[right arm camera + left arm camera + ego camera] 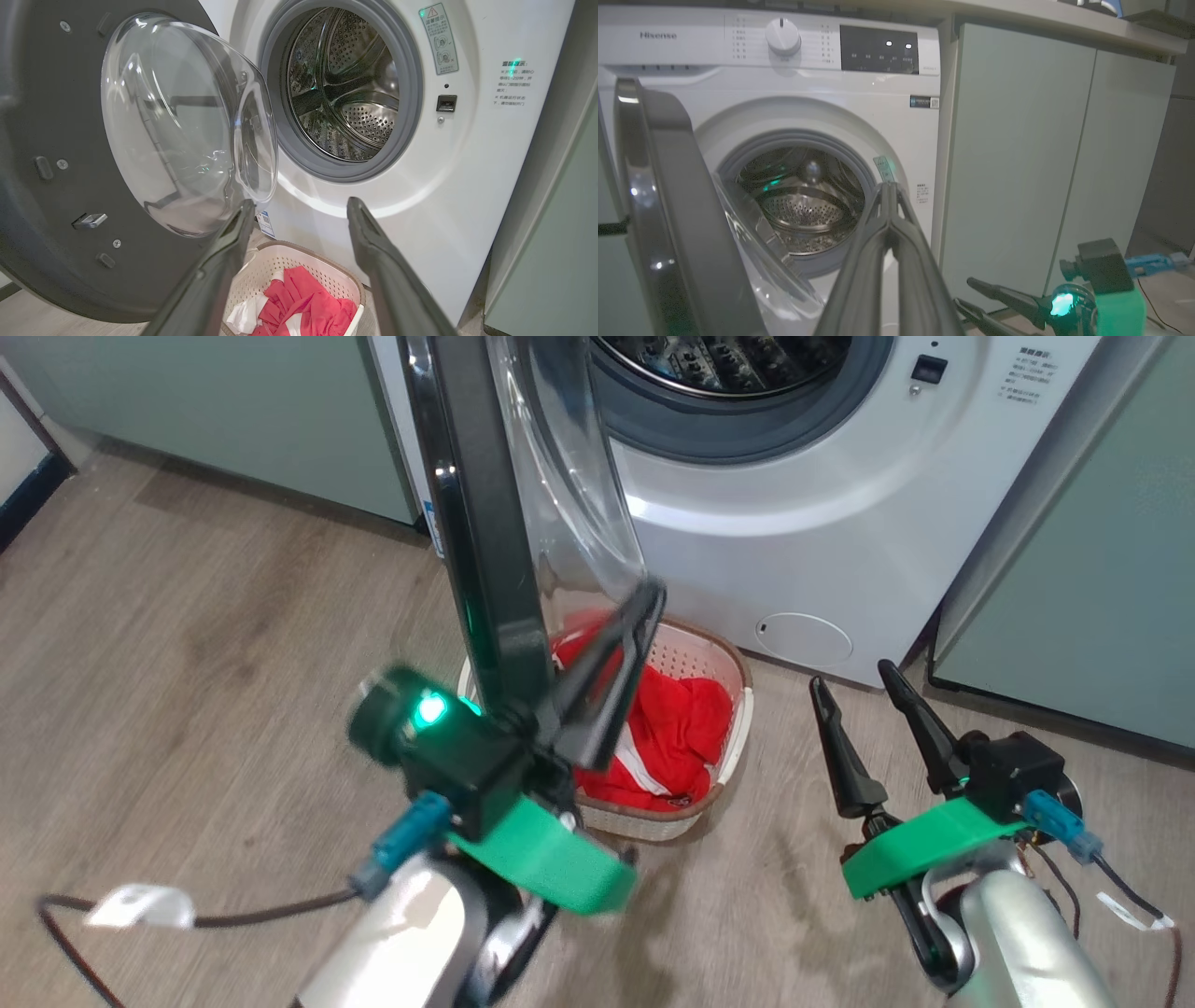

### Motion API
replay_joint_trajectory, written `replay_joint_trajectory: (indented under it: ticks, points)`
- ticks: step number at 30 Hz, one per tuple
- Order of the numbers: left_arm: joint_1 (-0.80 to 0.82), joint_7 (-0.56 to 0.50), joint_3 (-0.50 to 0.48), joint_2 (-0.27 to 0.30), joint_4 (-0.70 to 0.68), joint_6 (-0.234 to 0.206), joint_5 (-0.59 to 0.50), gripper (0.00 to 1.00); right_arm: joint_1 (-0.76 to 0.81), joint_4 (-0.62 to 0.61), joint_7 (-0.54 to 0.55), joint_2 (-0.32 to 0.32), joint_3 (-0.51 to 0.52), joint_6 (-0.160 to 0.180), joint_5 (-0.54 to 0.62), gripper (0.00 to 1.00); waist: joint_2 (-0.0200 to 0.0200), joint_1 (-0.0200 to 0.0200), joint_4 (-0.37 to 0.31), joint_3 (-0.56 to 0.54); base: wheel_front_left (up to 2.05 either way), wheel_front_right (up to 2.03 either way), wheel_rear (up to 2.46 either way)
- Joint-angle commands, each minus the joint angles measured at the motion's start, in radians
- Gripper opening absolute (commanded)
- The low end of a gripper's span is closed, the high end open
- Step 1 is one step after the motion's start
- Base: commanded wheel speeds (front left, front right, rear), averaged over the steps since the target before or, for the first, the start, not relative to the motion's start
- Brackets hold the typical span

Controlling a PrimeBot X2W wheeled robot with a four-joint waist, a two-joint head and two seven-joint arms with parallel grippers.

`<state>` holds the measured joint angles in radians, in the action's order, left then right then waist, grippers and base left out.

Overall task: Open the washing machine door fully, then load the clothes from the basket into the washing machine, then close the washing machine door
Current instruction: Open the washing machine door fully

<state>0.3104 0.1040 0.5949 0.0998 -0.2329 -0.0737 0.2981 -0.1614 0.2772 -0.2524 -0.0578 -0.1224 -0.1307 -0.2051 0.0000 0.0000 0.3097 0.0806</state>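
Opening step: judging this the one in hand; the washing machine door [485,523] is standing swung well out from the washing machine [794,551], edge-on to the head camera, glass bowl facing the right arm's side
Left gripper [649,597]: fingers are pressing together, clenched on nothing; it is reaching up along the door's inner side, just beside the glass bowl; cannot tell whether it is touching
Right gripper [852,674]: jaws are gaping wide, carrying nothing; it is hovering well above the floor, right of the basket and well apart from the door
Basket [695,649]: sitting on the floor at the washer's foot, partly under the door's lower edge
Clothes [681,719]: lying heaped inside the basket, red with white trim; none are showing in the drum [345,93]
Loading: not yet begun, by the look of it
Next move: probably calling for the left arm to be nudging the door wider until the basket is lying uncovered, then the released right gripper to be dropping onto the red heap; the overhanging door edge is looking like the snag
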Motion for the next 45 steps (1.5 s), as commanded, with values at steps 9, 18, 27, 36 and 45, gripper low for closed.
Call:
replay_joint_trajectory:
  ticks: [9, 18, 27, 36, 45]
  points:
    - [-0.090, -0.039, 0.033, -0.006, 0.072, 0.016, 0.070, 0.00, -0.049, -0.016, -0.009, 0.008, -0.019, 0.000, -0.004, 1.00, 0.0000, 0.0000, 0.000, 0.021, 0.00, 0.00, 0.00]
    - [-0.093, -0.011, 0.022, -0.004, 0.150, 0.004, 0.076, 0.00, -0.064, -0.007, -0.009, 0.008, -0.022, 0.000, -0.004, 1.00, 0.0000, 0.0000, 0.006, 0.035, 0.00, 0.00, 0.00]
    - [-0.083, 0.017, -0.042, 0.022, 0.197, -0.028, 0.088, 0.00, -0.073, 0.001, -0.009, 0.008, -0.027, 0.000, -0.012, 1.00, 0.0000, 0.0000, 0.000, 0.041, 0.00, 0.00, 0.00]
    - [-0.085, 0.027, -0.063, 0.030, 0.213, -0.043, 0.099, 0.00, -0.080, 0.003, -0.009, 0.008, -0.026, 0.000, -0.016, 1.00, 0.0000, 0.0000, -0.001, 0.046, 0.00, 0.00, 0.00]
    - [-0.101, 0.041, -0.086, 0.035, 0.229, -0.064, 0.118, 0.00, -0.081, 0.010, -0.009, 0.008, -0.021, 0.000, -0.017, 1.00, 0.0000, 0.0000, 0.012, 0.043, 0.00, 0.00, 0.00]
